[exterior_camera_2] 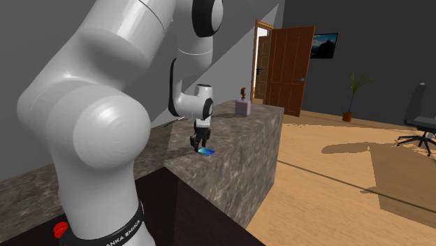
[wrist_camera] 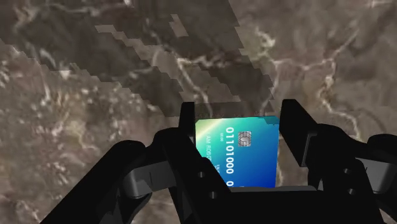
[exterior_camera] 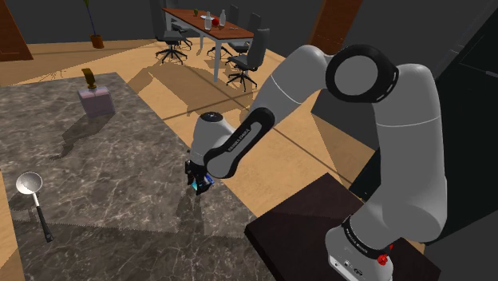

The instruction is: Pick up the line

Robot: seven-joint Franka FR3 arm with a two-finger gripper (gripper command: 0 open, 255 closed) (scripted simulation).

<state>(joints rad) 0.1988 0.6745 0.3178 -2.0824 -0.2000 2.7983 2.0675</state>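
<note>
A blue-green bank card [wrist_camera: 238, 151] with a chip and white digits sits between my black fingers, and neither finger presses one of its side edges. My gripper [wrist_camera: 236, 111] is open around it, pointing down at the dark marble counter [wrist_camera: 76, 95]. In the shoulder view the gripper [exterior_camera: 199, 182] hangs low over the counter's near right part, with the card [exterior_camera: 204, 183] showing as a blue glint at its tip. The second exterior view shows the gripper [exterior_camera_2: 201, 145] and the card [exterior_camera_2: 205, 150] close above the counter [exterior_camera_2: 244, 140], near its corner.
A metal ladle [exterior_camera: 32, 193] lies on the shoulder view's left of the counter. A pale box with a small figure [exterior_camera: 96, 100] stands at the far end. The counter edge runs close to the gripper, beside my dark stand [exterior_camera: 303, 231]. A dining table with chairs [exterior_camera: 209, 24] stands far back.
</note>
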